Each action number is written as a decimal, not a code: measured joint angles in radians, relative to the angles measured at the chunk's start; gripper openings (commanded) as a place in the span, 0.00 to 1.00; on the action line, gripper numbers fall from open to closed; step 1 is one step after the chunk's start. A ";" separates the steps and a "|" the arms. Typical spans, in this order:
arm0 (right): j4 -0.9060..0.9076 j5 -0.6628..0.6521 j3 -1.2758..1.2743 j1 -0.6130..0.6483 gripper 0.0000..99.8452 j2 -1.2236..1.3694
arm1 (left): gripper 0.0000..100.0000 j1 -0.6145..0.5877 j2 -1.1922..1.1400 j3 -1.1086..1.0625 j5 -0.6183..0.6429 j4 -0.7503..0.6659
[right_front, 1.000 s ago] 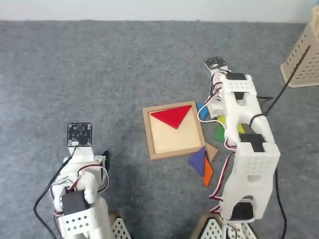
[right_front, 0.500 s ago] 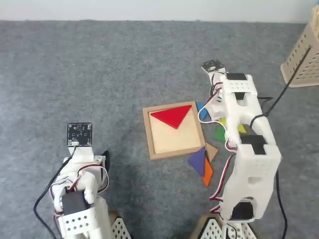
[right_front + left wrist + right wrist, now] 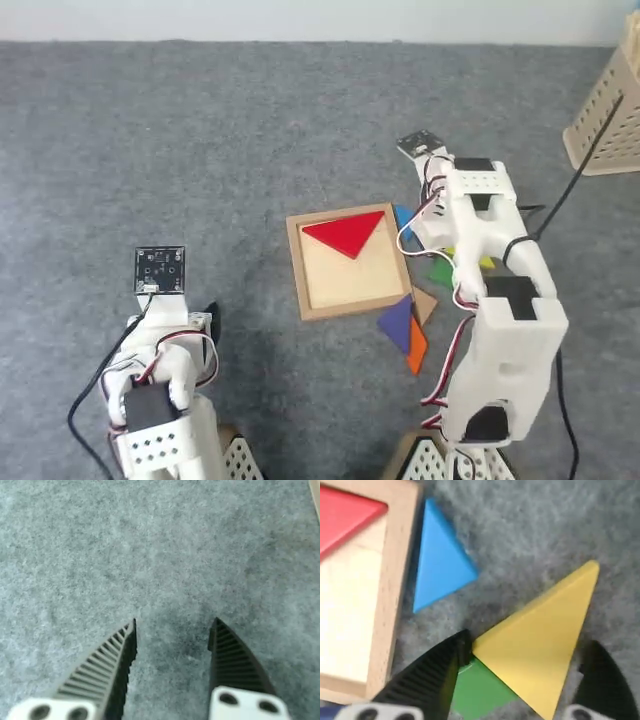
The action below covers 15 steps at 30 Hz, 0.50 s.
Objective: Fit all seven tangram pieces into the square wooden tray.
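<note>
The square wooden tray (image 3: 299, 270) lies mid-table with a red triangle (image 3: 345, 233) in its far part. Just right of it lie a blue triangle (image 3: 404, 216), a green piece (image 3: 440, 270) and a yellow triangle (image 3: 486, 260), partly under my right arm (image 3: 480, 200). In the right wrist view my right gripper (image 3: 527, 645) is open and straddles the yellow triangle (image 3: 540, 640), with the green piece (image 3: 475, 690) and the blue triangle (image 3: 437, 562) beside it. Purple (image 3: 397, 322), orange (image 3: 417, 345) and tan (image 3: 425, 302) pieces lie at the tray's near right corner. My left gripper (image 3: 175, 625) hangs open over bare carpet.
My left arm (image 3: 160, 350) stands at the near left, well away from the tray. A beige slatted crate (image 3: 610, 110) sits at the far right edge. Grey carpet covers the whole table, with wide free room left of and beyond the tray.
The right arm's wrist has shifted slightly toward the tray and nearer, over the yellow triangle. The left arm and all pieces have stayed where they were.
</note>
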<state>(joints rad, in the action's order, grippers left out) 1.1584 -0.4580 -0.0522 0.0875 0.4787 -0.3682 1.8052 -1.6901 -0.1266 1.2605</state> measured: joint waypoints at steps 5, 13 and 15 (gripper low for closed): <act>0.018 0.000 0.040 -0.006 0.21 0.017 | 0.23 0.000 0.000 0.000 0.000 0.000; 0.018 0.023 0.051 -0.009 0.12 0.017 | 0.23 0.000 0.000 0.000 0.000 0.000; 0.014 0.048 0.051 -0.009 0.10 0.017 | 0.23 0.000 0.000 0.000 0.000 0.000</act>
<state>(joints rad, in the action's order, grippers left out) 1.1722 -0.4104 -0.0015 0.0783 0.4956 -0.3682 1.8052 -1.6901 -0.1266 1.2605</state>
